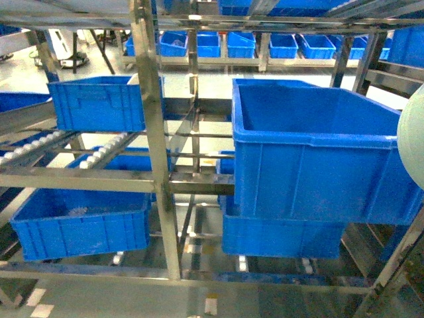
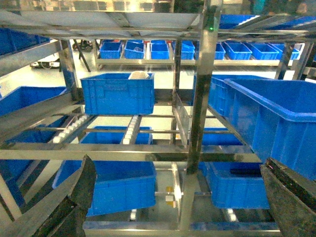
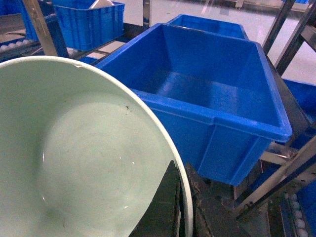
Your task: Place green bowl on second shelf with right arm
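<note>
Right wrist view shows the right gripper clamped on the green bowl's rim, held near the large blue crate on the second shelf; its thin rim-grip could slip, tipping the bowl.

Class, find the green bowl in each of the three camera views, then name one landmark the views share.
Head: green bowl shows only as a pale curved sliver at the right edge, mid-height.
Left wrist: not in it.
Right wrist: fills the lower left, gripped at its rim by the right end effector.
Shared landmark: the large blue crate.
</note>
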Available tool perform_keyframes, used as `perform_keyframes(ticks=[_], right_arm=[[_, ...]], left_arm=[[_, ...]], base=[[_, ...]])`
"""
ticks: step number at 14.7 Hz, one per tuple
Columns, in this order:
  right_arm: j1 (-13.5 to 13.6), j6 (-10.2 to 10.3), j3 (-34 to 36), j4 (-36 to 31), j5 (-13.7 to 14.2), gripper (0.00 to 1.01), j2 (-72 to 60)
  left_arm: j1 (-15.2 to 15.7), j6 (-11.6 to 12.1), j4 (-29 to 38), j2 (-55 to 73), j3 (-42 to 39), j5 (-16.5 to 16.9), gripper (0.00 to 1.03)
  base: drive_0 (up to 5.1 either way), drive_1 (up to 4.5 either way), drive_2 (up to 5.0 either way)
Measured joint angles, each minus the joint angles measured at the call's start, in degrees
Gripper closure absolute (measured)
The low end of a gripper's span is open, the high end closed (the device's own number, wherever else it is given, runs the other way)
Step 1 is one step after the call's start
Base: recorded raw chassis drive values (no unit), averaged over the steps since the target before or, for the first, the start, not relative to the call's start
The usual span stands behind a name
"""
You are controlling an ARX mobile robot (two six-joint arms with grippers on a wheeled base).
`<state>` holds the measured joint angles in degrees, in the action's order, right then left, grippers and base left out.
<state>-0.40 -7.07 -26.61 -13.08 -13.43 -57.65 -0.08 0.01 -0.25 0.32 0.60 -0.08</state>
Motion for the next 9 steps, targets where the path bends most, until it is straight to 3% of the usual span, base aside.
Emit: perform_keyframes(ticks=[7, 9], right_arm=[[0.0, 0.0, 0.0, 0.0, -0.1, 0.99, 0.0], [0.0, 0.0, -0.1, -0.1, 0.1, 0.99, -0.3]], left_arm=[[0.0, 0.0, 0.0, 0.0, 0.0, 0.0, 0.05], [0.0, 0.0, -0.3, 0.0, 0.0, 0.0, 0.05]], base=[[0.0, 4.33, -4.3], [0.0, 0.00, 0.0]])
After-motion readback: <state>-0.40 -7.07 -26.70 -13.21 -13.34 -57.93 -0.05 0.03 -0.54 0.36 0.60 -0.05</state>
